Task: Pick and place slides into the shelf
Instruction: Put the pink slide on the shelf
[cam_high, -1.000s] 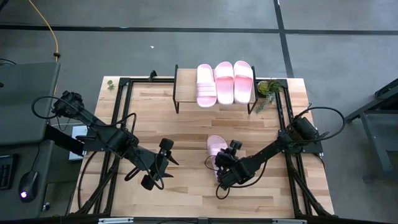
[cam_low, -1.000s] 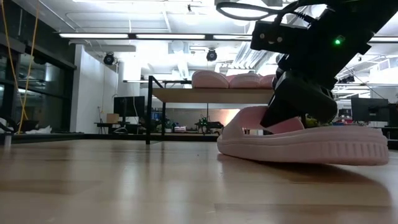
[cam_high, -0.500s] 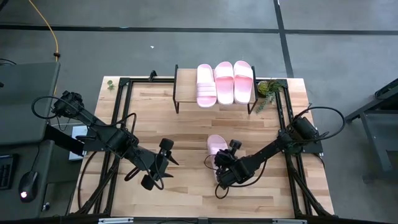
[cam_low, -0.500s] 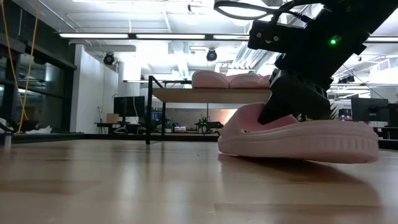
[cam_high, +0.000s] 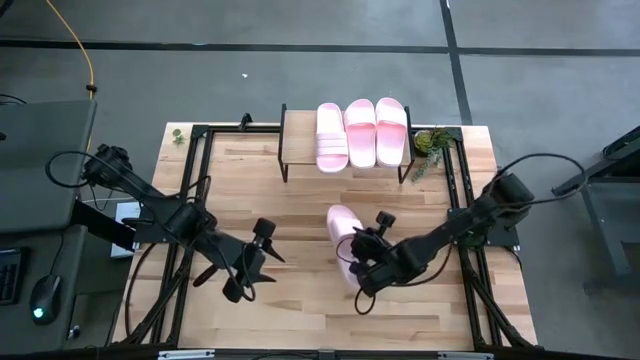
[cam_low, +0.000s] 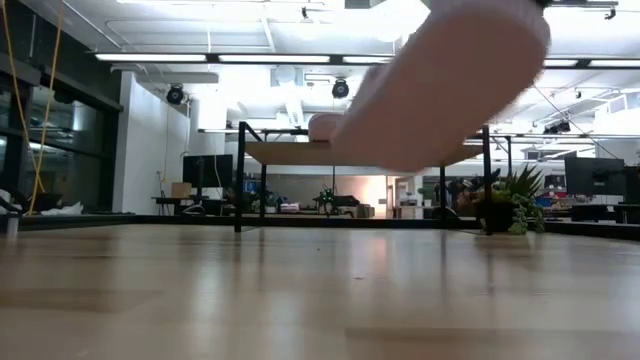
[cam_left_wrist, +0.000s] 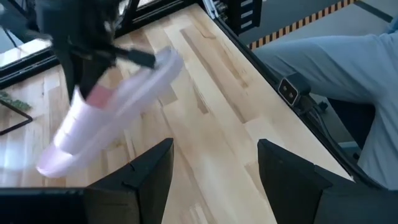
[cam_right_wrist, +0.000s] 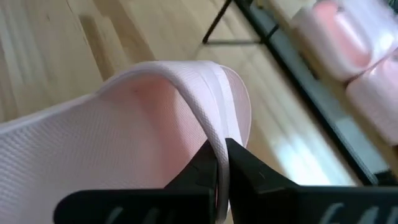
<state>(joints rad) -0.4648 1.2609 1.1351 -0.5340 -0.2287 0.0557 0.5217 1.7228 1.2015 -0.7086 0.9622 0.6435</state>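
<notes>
our right end effector pinches the strap of a pink slide, lifted off the surface at frame center. three slides sit on the shelf above. our left end effector, fingers spread, waits lower left.

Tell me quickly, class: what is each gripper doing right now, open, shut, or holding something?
Left gripper: open, empty, above the table.
Right gripper: shut on the strap of the fourth slide, lifted off the table.
</notes>
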